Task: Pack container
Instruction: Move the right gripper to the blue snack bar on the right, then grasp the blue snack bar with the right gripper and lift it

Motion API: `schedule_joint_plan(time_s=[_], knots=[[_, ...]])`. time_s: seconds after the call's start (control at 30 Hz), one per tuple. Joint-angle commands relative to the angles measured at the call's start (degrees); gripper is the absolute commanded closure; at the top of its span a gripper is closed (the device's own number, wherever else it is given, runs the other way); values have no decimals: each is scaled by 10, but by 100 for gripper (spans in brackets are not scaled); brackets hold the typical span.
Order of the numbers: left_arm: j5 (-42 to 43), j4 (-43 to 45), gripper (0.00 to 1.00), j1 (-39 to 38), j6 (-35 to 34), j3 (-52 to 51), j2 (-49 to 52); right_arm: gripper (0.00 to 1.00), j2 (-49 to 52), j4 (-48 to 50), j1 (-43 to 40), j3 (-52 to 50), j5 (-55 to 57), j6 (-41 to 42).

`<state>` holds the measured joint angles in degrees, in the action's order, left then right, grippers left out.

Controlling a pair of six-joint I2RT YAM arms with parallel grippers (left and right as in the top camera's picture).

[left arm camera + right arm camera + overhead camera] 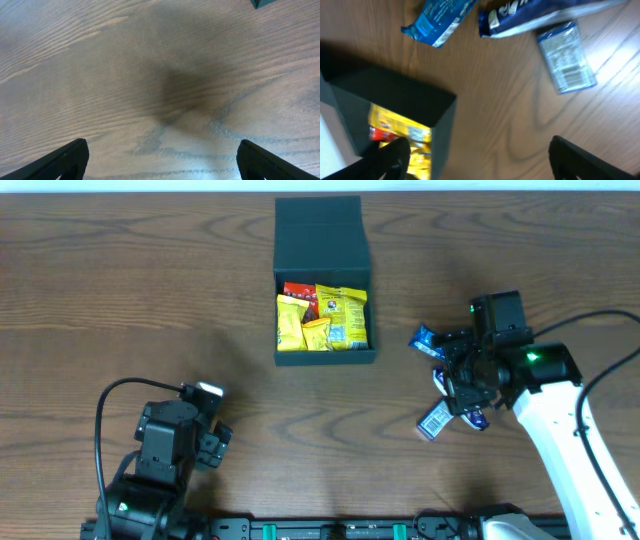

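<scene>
The container (325,358) is a dark square box at the table's back centre, its flap lid (320,235) standing open behind it. Yellow snack packets (322,318) lie inside, with a red one among them. My right gripper (455,375) hovers to the right of the box over loose blue packets (426,340) and holds nothing. In the right wrist view its open jaws (477,150) frame bare wood, with the container's wall (442,130) and yellow packets (400,130) at the left. My left gripper (215,442) stands open at the front left, over bare table (161,150).
A light blue packet (437,17), a dark blue one (540,15) and a packet lying label side up (566,57) are on the wood right of the box. A corner of the container (262,3) shows in the left wrist view.
</scene>
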<state>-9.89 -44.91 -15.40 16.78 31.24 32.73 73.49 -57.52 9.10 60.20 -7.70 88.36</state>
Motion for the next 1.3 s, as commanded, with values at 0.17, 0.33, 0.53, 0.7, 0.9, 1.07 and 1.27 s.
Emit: schedule_joint_plan(time_s=[0.17, 0.33, 0.53, 0.7, 0.9, 1.07, 1.27], knots=[[-8, -1, 5, 4, 6, 0, -1, 13, 90, 10, -89, -7, -81, 31], [-8, -1, 5, 4, 6, 0, -1, 23, 128, 26, -123, -7, -88, 28], [-8, -1, 5, 4, 6, 0, -1, 22, 142, 64, -156, -7, -80, 6], [-8, -1, 5, 4, 6, 0, -1, 22, 152, 134, -158, -7, -64, -48], [-8, -1, 5, 4, 6, 0, -1, 22, 209, 144, -150, -5, -64, -53], [-8, -1, 5, 4, 6, 0, -1, 22, 224, 165, -146, -5, -64, -40], [-8, -1, 5, 4, 6, 0, -1, 25, 227, 201, -146, -5, -65, -39]])
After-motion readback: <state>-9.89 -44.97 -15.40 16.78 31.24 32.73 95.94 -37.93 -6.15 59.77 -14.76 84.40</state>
